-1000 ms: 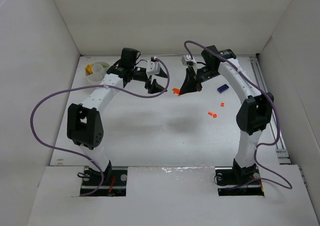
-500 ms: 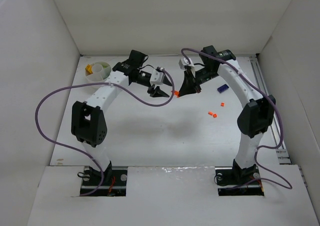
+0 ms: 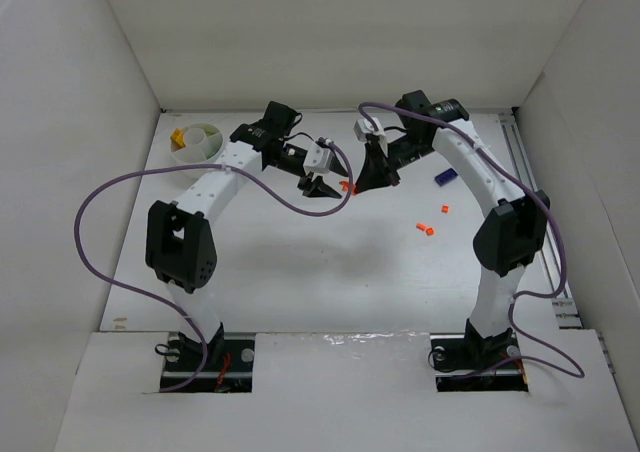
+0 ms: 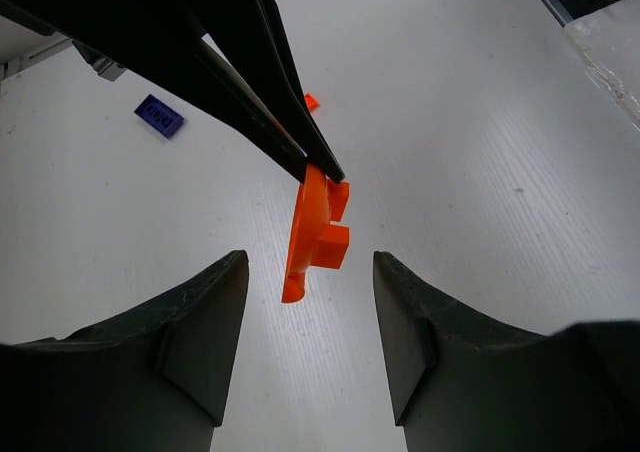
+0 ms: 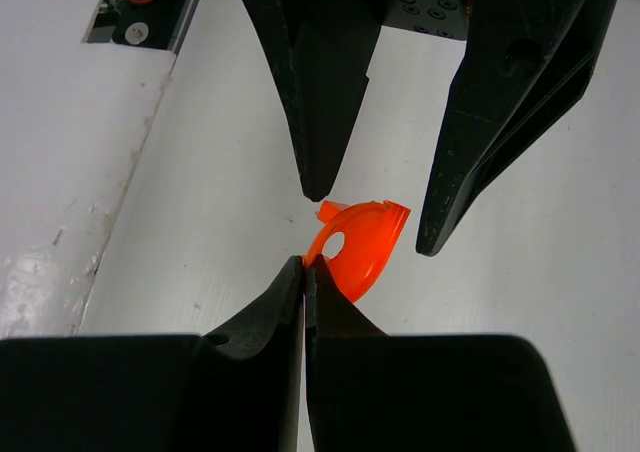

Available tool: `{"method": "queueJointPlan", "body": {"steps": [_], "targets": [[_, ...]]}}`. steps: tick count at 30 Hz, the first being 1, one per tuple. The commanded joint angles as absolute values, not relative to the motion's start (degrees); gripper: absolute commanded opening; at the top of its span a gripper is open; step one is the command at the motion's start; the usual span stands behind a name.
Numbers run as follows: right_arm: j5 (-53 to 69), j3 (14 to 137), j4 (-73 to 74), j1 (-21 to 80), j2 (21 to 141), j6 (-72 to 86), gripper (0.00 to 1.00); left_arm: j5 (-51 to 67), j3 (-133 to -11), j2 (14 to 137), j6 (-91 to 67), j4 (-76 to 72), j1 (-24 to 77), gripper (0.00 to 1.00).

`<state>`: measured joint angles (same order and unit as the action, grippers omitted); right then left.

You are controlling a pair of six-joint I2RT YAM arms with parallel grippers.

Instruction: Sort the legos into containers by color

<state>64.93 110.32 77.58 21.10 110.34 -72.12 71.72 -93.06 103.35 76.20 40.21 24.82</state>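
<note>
**A:** Entry one, orange lego [image 5: 360,247]. Where is it?

**B:** It is in the air over the far middle of the table [image 3: 300,262], between the two arms. It is a thin curved piece with a hole. The right gripper [image 5: 305,267] has its jaws closed on one edge of it.

**A:** Entry two, left gripper [image 4: 309,262]. What is its condition?

**B:** Its jaws are parted, with one finger on each side of the orange lego and neither touching it. A second ago this gripper stood a little farther from the right one, with its jaws wider. It has since edged across and narrowed around the piece. The right gripper has barely shifted and has stayed closed.

**A:** What does that mean for the sort?

**B:** I judge it a hand-over under way but not finished. The white bowl [image 3: 186,155] sits at the far left, on the left arm's side. The left jaws have yet to close on the piece, and the right jaws have yet to let go.

**A:** What stock remains?

**B:**
- A yellow lego [image 3: 177,137] sits at the bowl's left rim; I cannot tell whether it is inside or beside it.
- A blue lego [image 3: 446,176] lies on the table at the right, unsorted.
- Three small orange-red legos [image 3: 428,231] lie loose near it, also unsorted.
</note>
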Motion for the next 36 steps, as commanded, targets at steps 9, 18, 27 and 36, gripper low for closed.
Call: {"method": "queueJointPlan", "body": {"steps": [9, 18, 27, 36], "targets": [[66.4, 114.0, 78.7, 22.7, 111.5, -74.1, 0.0, 73.7, -96.3, 103.8, 75.8, 40.3, 26.0, 0.43], [66.4, 114.6, 78.7, 22.7, 112.1, -73.6, 0.0, 73.7, -96.3, 103.8, 75.8, 40.3, 26.0, 0.26], [65.1, 114.6, 78.7, 22.7, 112.1, -73.0, 0.33, 73.7, -95.8, 103.3, 75.8, 40.3, 26.0, 0.1], [63.1, 108.7, 65.1, 20.1, 107.4, -63.9, 0.85, 72.4, -94.7, 102.7, 75.2, 39.8, 26.0, 0.09]]}}
